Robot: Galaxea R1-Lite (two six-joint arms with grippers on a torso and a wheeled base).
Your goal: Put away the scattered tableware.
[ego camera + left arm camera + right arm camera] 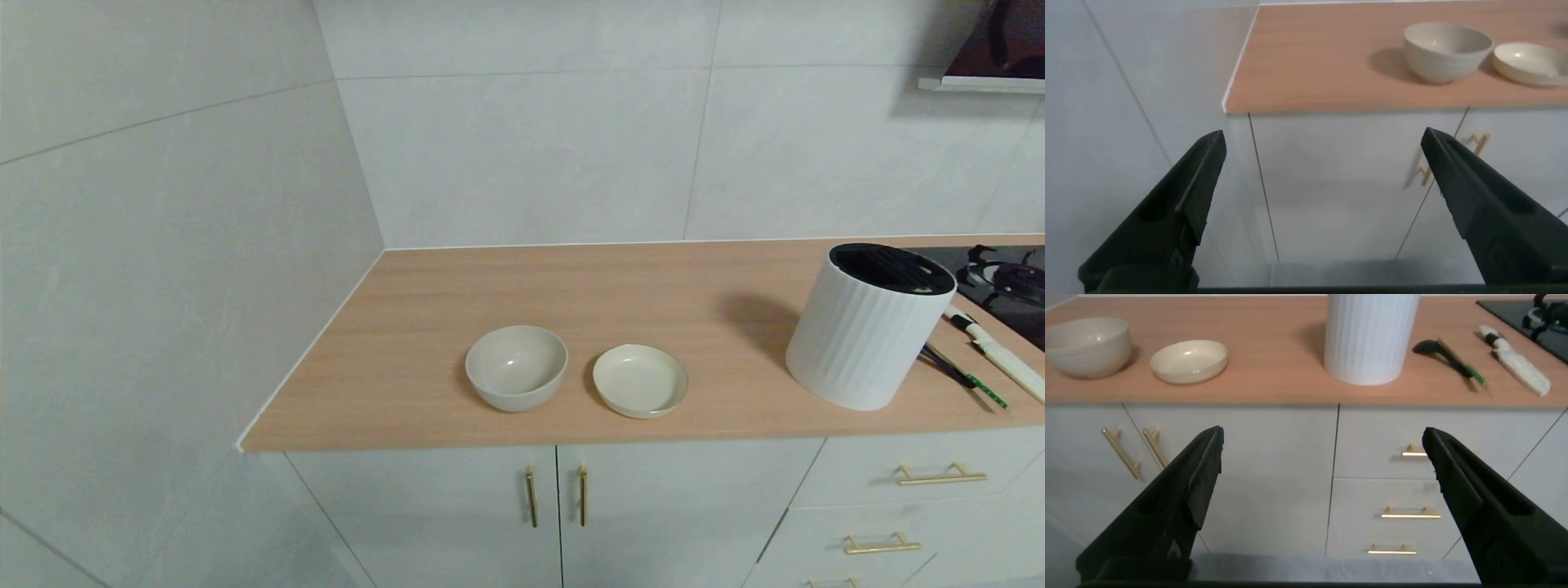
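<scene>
On the wooden counter [457, 286] stand a pale deep bowl [516, 367] and, to its right, a shallow cream dish [640, 380]. Both also appear in the left wrist view, bowl [1448, 51] and dish [1530, 62], and in the right wrist view, bowl [1087, 345] and dish [1190, 360]. A knife [996, 353] and dark chopsticks [963, 376] lie right of a white ribbed holder [870, 327]. My left gripper [1323, 212] is open, low in front of the cabinet's left part. My right gripper [1323, 506] is open, low before the drawers.
Tiled walls close the counter's left and back. A gas hob [1000, 282] sits at the far right. Below are cabinet doors with gold handles [531, 496] and drawers [939, 474]. The counter's far left end is bare wood.
</scene>
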